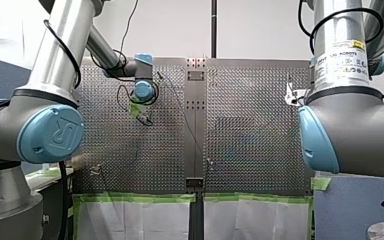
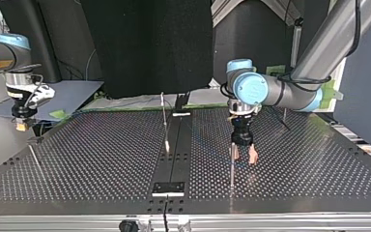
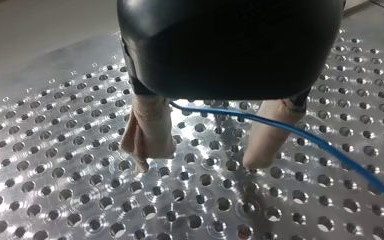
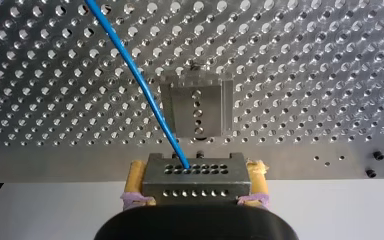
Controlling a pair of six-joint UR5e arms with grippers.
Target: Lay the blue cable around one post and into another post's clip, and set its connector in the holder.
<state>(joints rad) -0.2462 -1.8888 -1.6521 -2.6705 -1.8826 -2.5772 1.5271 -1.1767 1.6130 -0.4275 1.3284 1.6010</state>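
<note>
My right hand [image 4: 197, 167] is closed on the connector [image 4: 195, 181], a small metal block with two rows of holes. The yellow pads [image 4: 136, 175] pinch it from both sides. The blue cable [image 4: 140, 82] comes out of the block's face and runs away over the perforated surface [image 2: 101, 159].

Ahead of that hand, and apart from the connector, sits the holder [image 4: 197, 107]. It is a small block with clear side walls, fixed near the surface's edge. The cable passes just beside it. The connector is short of the holder and not set in it.

In the top view my right hand hangs at the far left, up by the corner of the surface.

My left hand [image 2: 244, 158] is on the other side of the dark centre strip and points straight down, its tips close to the surface. A thin upright post [image 2: 232, 169] stands just beside it.

Its two beige-padded fingers [image 3: 147, 130] are spread wide and grip nothing. The cable comes out from under the hand's body, runs between the fingers, crosses in front of one and goes off low over the holes. I cannot tell whether it touches that finger.

A second post [image 2: 164, 118] stands on the centre strip, well apart from both hands.
</note>
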